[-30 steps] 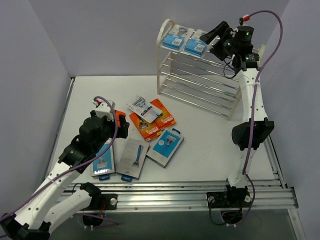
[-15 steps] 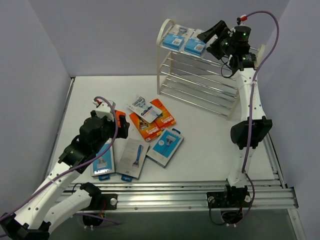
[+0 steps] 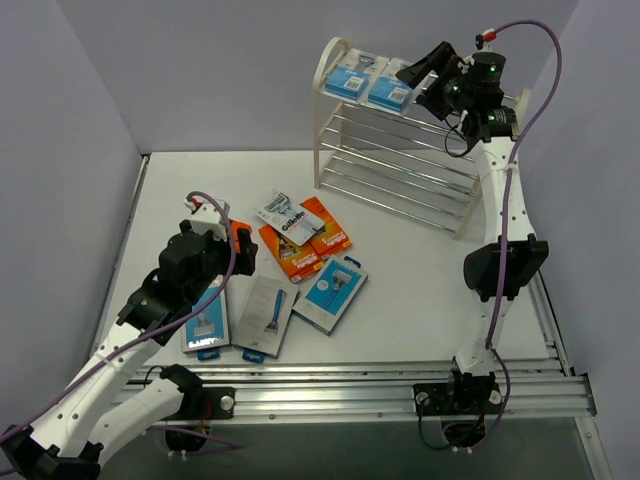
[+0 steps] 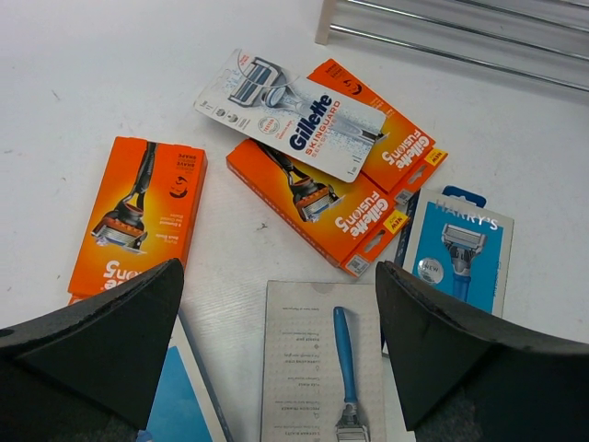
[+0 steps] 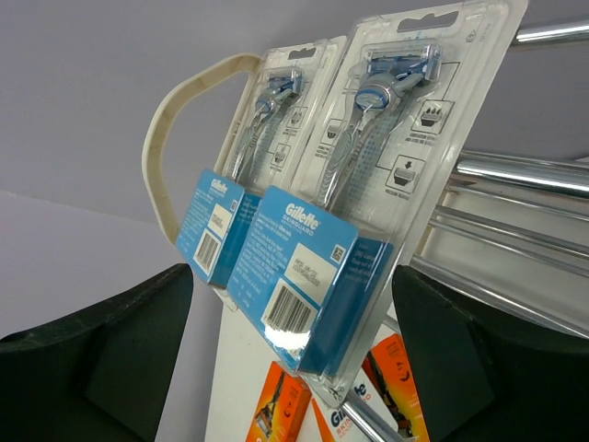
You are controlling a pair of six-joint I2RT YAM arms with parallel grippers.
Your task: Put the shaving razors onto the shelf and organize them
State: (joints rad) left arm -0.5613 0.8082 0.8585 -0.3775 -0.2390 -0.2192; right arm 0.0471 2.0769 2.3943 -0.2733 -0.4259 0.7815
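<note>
The left gripper (image 4: 279,272) hung over the white table (image 4: 74,83). Its jaws were spread wide and had nothing in them. An orange Fusion5 box (image 4: 138,216) lay flat just ahead of the finger on the left side of the wrist view. A bit of a blue pack (image 4: 179,405) peeked out beside that same finger. A grey pack (image 4: 322,368) with a blue razor on it lay on the table right in the gap between the jaws.

Farther ahead of the jaws lay a white Gillette SkinGuard pack (image 4: 290,115). It was tilted and rested on top of a second orange box (image 4: 308,207) and a third orange box (image 4: 386,138), which lay side by side. A blue Harry's pack (image 4: 457,253) lay just ahead of the other finger, close beside the second orange box. All of these razors were down on the table.

The shelf (image 3: 400,160) stood at the back of the table, well ahead of the left jaws.

The right gripper (image 3: 412,75) was up by the top tier of the shelf. Its jaws were wide apart too and held nothing. A Gillette blister pack (image 5: 350,212) lay on the top tier straight ahead of the gap between the jaws, and neither finger touched it. A second Gillette blister pack (image 5: 235,184) lay next to it, a little farther from the jaws. The cream arched end frame (image 5: 166,157) curved up just past that farther pack.
</note>
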